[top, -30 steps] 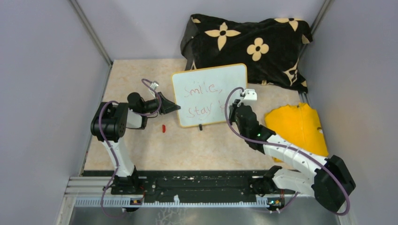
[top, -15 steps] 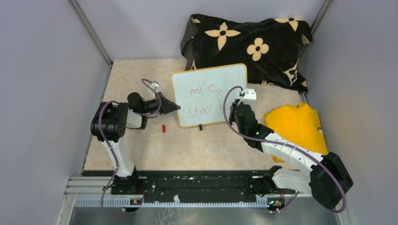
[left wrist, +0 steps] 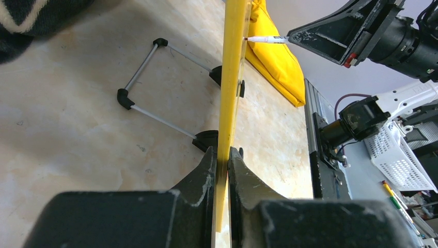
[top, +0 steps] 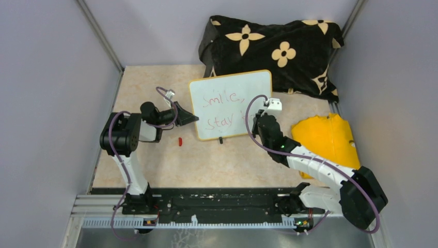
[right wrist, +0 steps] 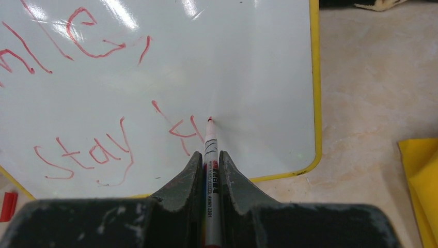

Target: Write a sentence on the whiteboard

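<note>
The left gripper [left wrist: 222,155] pinched the left edge of the whiteboard [top: 232,85], which stood mid-table. To the right, the right gripper [right wrist: 209,163] squeezed the marker [right wrist: 210,147], tip touching the board after "stay". I thought soft, slow strokes would make the sentence [top: 221,98] neat. One board, one marker, two grippers.

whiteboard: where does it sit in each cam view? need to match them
Top external: whiteboard centre, facing the arms.
Left wrist: whiteboard edge-on, a yellow strip mid-frame, pinched by the left gripper.
Right wrist: whiteboard fills the upper left, red lettering on it.
Shared landmark: yellow cloth, right of it from above, beyond it on left wrist, bottom-right corner on right wrist.
</note>
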You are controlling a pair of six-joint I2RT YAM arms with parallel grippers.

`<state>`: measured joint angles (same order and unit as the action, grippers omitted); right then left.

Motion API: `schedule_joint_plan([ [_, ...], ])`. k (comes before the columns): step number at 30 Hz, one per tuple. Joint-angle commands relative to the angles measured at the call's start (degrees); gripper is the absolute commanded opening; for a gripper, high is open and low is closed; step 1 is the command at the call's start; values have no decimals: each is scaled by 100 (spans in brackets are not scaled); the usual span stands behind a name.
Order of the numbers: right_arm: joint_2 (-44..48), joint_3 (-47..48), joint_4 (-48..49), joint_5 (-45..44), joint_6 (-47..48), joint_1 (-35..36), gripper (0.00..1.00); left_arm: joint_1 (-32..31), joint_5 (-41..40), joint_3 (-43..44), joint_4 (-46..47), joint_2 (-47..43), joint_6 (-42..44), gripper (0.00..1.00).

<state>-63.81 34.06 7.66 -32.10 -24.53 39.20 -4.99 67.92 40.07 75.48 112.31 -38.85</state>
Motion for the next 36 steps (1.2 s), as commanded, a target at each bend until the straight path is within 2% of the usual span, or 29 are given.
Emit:
schedule_joint_plan([
  [1,75,-158,81,-23,-137,-70,0,-89,-77,27,-437,116,91,5],
  [13,300,-381,-41,20,-241,-69,0,-122,-77,27,-451,102,105,4],
  [36,-199,383,286,-66,96,-153,0,-136,-68,29,-466,96,120,4],
])
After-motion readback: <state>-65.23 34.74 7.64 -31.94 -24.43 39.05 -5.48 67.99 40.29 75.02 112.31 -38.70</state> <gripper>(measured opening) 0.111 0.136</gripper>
